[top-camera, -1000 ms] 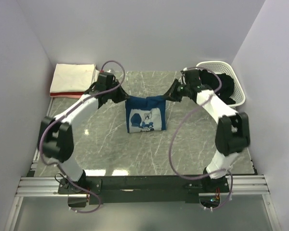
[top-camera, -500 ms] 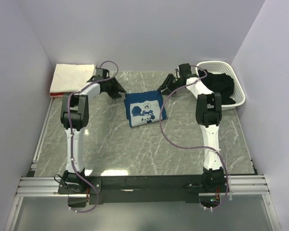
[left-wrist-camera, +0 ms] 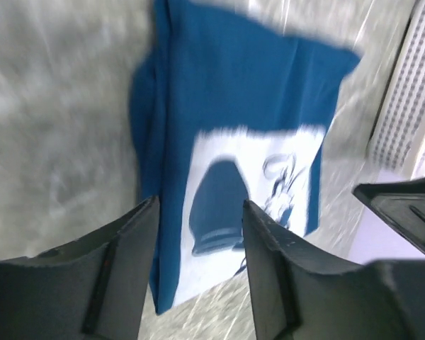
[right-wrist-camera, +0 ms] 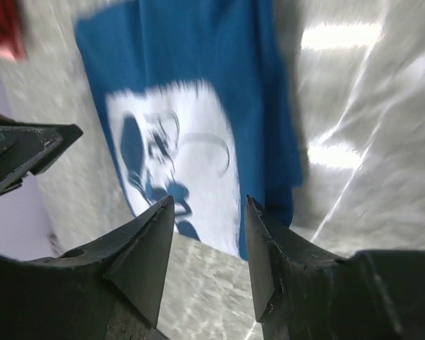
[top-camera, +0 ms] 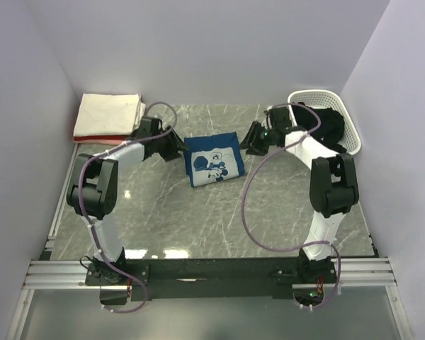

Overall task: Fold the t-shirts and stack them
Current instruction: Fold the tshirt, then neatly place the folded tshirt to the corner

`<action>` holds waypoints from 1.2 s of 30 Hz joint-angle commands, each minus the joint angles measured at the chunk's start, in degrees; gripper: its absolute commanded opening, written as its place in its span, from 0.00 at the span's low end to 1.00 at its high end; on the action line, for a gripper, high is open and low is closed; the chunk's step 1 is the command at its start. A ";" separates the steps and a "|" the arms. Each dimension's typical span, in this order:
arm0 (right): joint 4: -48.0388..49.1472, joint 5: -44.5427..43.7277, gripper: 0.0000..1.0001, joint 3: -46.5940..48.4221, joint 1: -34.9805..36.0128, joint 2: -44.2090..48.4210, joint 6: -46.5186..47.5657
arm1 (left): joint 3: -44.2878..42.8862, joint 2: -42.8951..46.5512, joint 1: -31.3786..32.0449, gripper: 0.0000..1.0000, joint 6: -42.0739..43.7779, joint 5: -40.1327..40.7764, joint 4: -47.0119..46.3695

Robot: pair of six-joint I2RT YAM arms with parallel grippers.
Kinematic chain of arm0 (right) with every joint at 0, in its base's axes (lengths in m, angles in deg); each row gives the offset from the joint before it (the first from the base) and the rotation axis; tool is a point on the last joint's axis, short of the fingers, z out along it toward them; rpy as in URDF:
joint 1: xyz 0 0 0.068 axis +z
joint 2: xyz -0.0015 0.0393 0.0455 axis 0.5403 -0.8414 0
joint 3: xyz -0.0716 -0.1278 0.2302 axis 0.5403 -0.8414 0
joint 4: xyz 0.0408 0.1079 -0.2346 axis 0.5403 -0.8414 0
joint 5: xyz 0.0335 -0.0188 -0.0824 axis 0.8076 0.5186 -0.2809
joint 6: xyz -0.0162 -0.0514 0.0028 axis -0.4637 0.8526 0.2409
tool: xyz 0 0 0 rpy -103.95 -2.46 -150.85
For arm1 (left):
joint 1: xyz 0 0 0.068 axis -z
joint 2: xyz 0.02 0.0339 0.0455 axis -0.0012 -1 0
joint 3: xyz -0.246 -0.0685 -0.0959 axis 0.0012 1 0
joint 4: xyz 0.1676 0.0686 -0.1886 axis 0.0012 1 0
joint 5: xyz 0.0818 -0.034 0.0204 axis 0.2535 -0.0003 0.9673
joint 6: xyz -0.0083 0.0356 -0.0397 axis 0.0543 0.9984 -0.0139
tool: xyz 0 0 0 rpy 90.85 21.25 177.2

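Observation:
The navy blue t-shirt (top-camera: 214, 159) lies folded flat on the marble table, white graphic up. It also fills the left wrist view (left-wrist-camera: 234, 106) and the right wrist view (right-wrist-camera: 191, 85). My left gripper (top-camera: 177, 145) (left-wrist-camera: 200, 212) hovers open just off its left edge, holding nothing. Just off the shirt's right edge, my right gripper (top-camera: 251, 138) (right-wrist-camera: 209, 205) is open and empty too. A cream-white folded t-shirt (top-camera: 110, 113) rests on a pink-red one (top-camera: 92, 138) at the back left. The black t-shirt (top-camera: 333, 124) sits in the basket.
The white lattice basket (top-camera: 319, 95) stands at the back right corner, also visible in the left wrist view (left-wrist-camera: 411, 92). Pale walls close in the table on three sides. Cables loop from both arms over the table.
Both grippers have opened and let go of the navy t-shirt, which dropped from hanging between them to lying folded on the table. Both arms have shifted slightly.

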 commanded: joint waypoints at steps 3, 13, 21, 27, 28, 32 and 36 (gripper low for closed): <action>6.85 -5.63 0.52 -10.17 3.34 4.73 2.45 | 8.28 3.96 3.21 0.57 -2.51 -0.34 -9.45; 5.89 -14.96 0.35 -16.06 7.56 5.17 2.28 | 7.85 2.99 7.70 0.46 -1.54 3.00 -7.08; 6.41 -15.75 0.11 -19.49 7.47 4.64 1.14 | 8.73 0.71 7.70 0.11 -1.54 3.79 -6.29; 6.07 -14.96 0.17 -21.34 7.21 7.01 1.93 | 9.78 1.32 7.70 0.01 -1.46 3.71 -6.28; 5.97 -14.70 0.17 -21.51 7.21 7.54 2.01 | 9.78 1.41 7.70 0.01 -1.46 3.71 -6.28; 5.62 -14.70 0.19 -22.83 7.21 11.14 2.54 | 11.01 3.25 7.62 0.01 -1.02 4.67 -4.62; 5.09 -14.61 0.14 -24.41 7.12 12.81 3.07 | 13.47 4.14 7.61 0.00 -1.02 4.76 -4.79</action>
